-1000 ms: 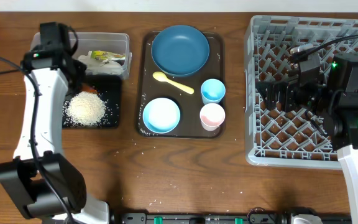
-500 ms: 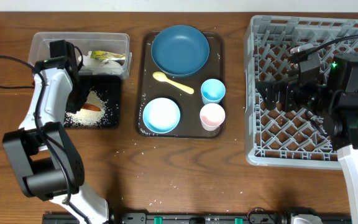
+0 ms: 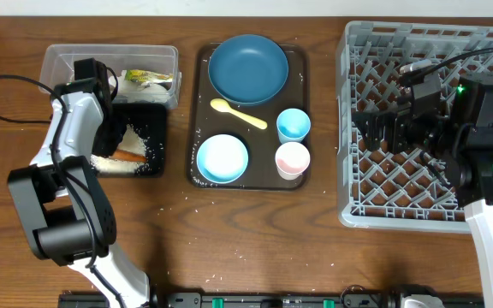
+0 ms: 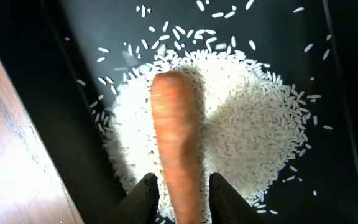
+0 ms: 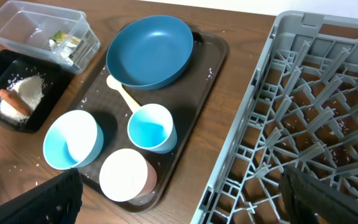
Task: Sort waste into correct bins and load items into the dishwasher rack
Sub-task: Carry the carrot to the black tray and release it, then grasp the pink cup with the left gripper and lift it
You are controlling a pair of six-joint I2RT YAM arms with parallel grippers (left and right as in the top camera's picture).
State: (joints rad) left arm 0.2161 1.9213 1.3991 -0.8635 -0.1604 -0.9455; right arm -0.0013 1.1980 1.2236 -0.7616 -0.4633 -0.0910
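My left gripper (image 3: pixel 109 145) hangs low over the black tray (image 3: pixel 155 128). The orange carrot stick (image 4: pixel 176 124) lies on the heap of white rice (image 4: pixel 247 130) and runs between my fingers, with a thin gap on each side. The clear tub (image 3: pixel 67 58) behind holds crumpled paper with a yellow-green wrapper (image 3: pixel 148 79). My right gripper (image 3: pixel 383 128) stands wide open and empty above the left edge of the grey dishwasher rack (image 3: pixel 400 188).
A brown serving tray (image 3: pixel 264 175) holds a dark blue bowl (image 3: pixel 248 68), a pale yellow spoon (image 3: pixel 238 113), a light blue bowl (image 3: pixel 222 158), a light blue cup (image 3: pixel 294 125) and a pink cup (image 3: pixel 292 160). Rice grains are scattered on the table.
The left gripper moved toward the near end of the black tray, carrying the carrot stick down onto the rice, and its fingers eased apart slightly. The right arm stayed still.
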